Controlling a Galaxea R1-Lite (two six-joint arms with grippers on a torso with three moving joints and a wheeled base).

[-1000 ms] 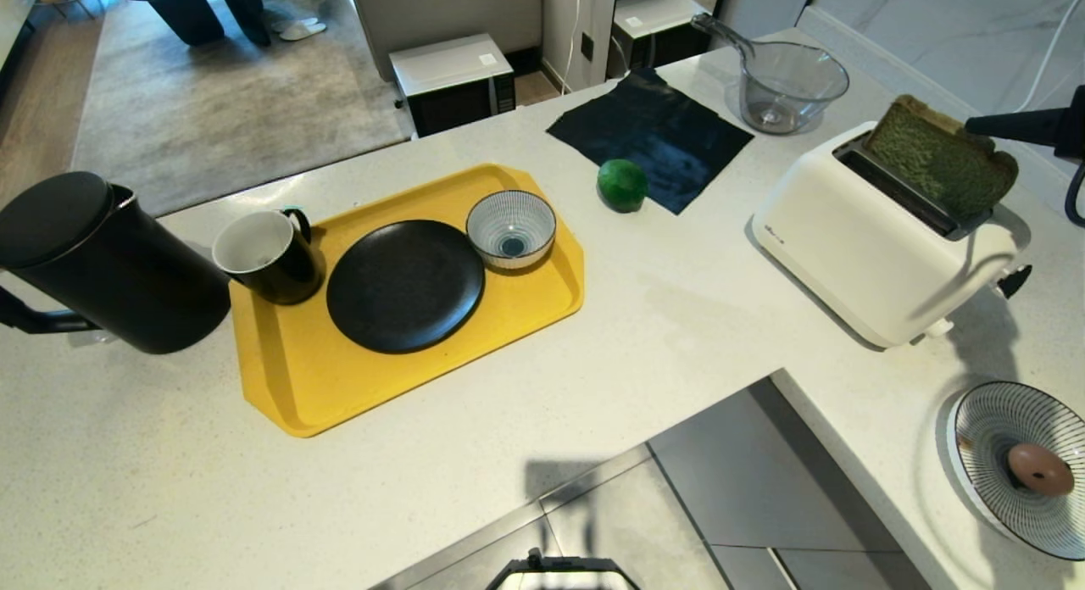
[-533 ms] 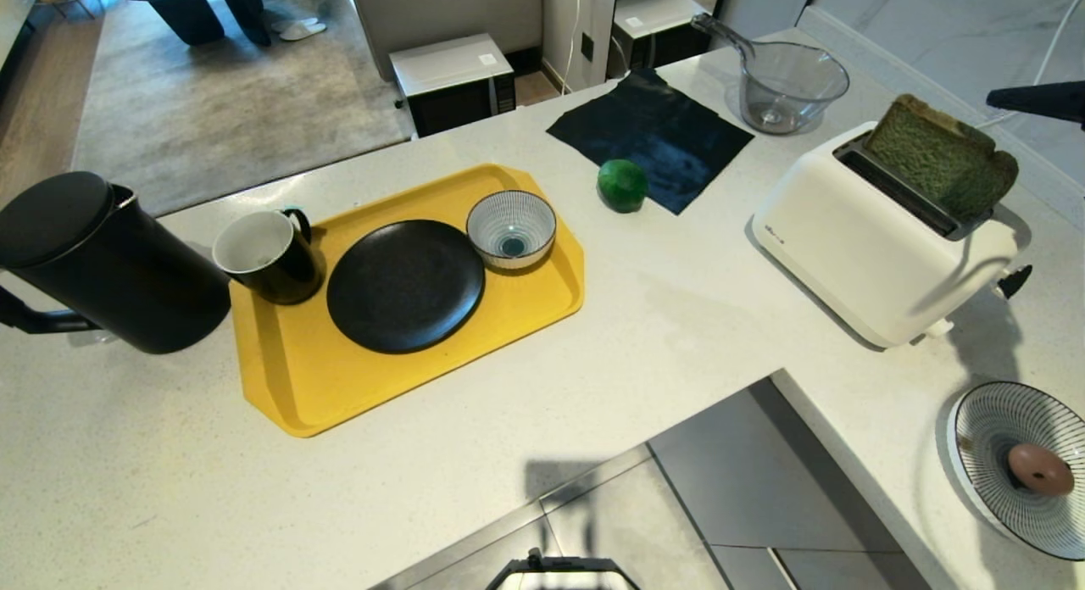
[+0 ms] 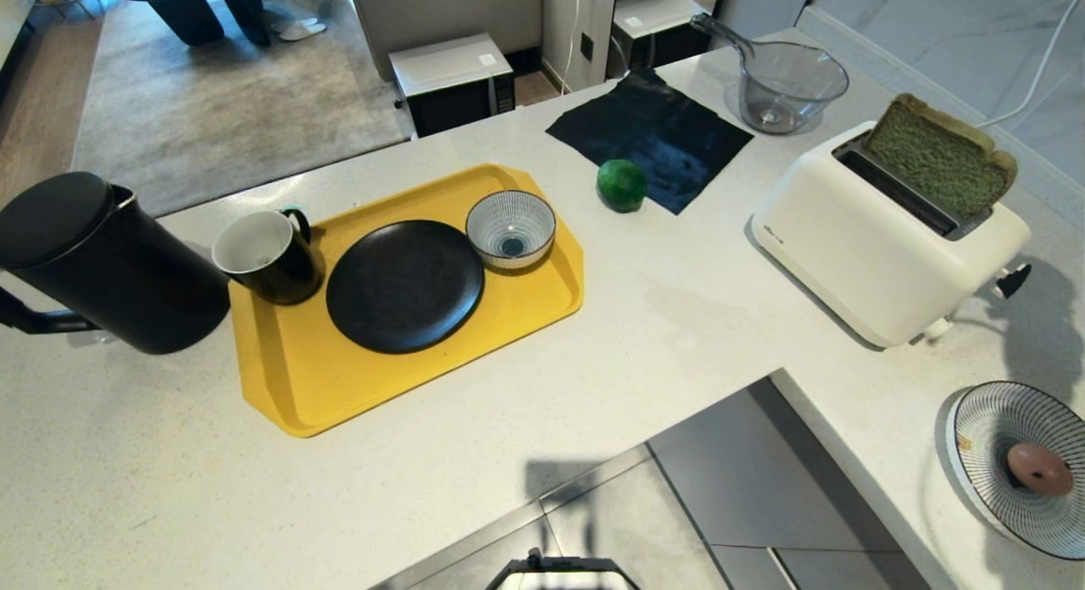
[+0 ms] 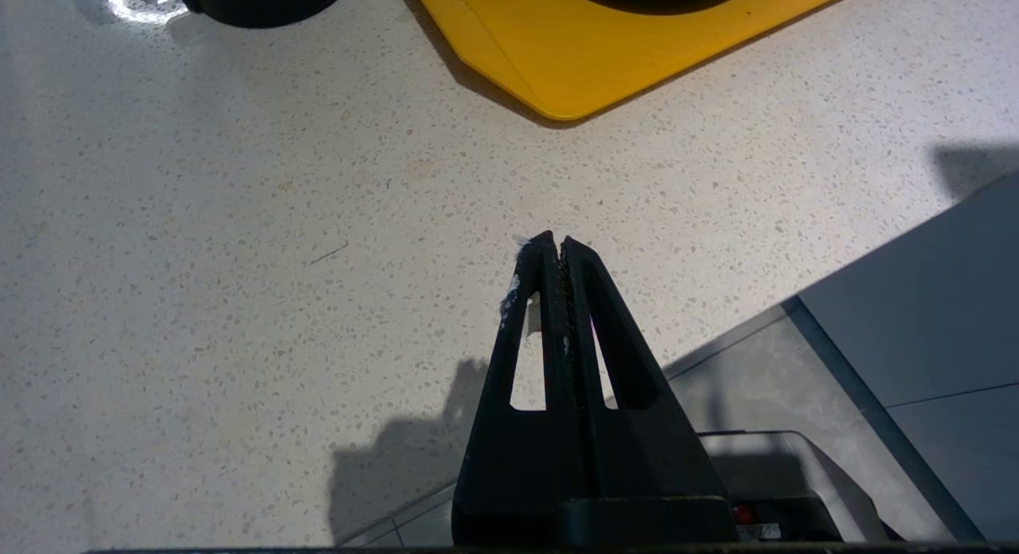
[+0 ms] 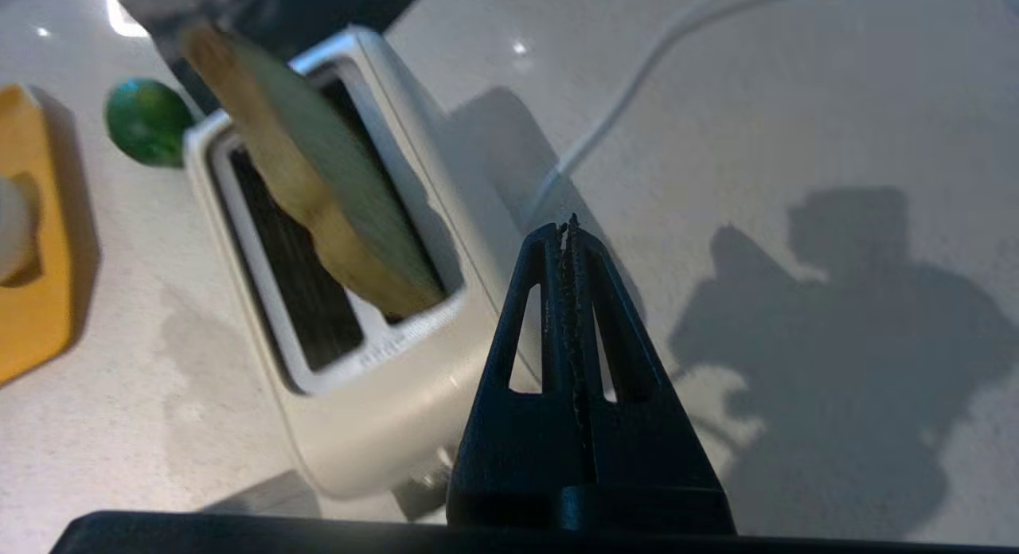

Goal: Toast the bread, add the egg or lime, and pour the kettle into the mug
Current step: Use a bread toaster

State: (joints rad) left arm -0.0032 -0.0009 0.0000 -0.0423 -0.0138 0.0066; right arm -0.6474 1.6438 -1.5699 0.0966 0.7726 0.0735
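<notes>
The green bread stands tilted in the far slot of the white toaster, its top half sticking out; the right wrist view shows the bread too. My right gripper is shut and empty, off to the toaster's right side above the counter, outside the head view. The lime lies by a dark cloth. The egg rests in a striped dish at the right edge. The black kettle stands far left beside the black mug. My left gripper is shut, parked over the counter's near edge.
A yellow tray carries the mug, a black plate and a small striped bowl. A clear measuring jug stands behind the toaster. The toaster's white cord runs across the counter. The counter is L-shaped, with floor at the inner corner.
My right arm, which was reaching in above the bread at the right edge of the head view, has drawn away out of that view. The bread stays in the slot.
</notes>
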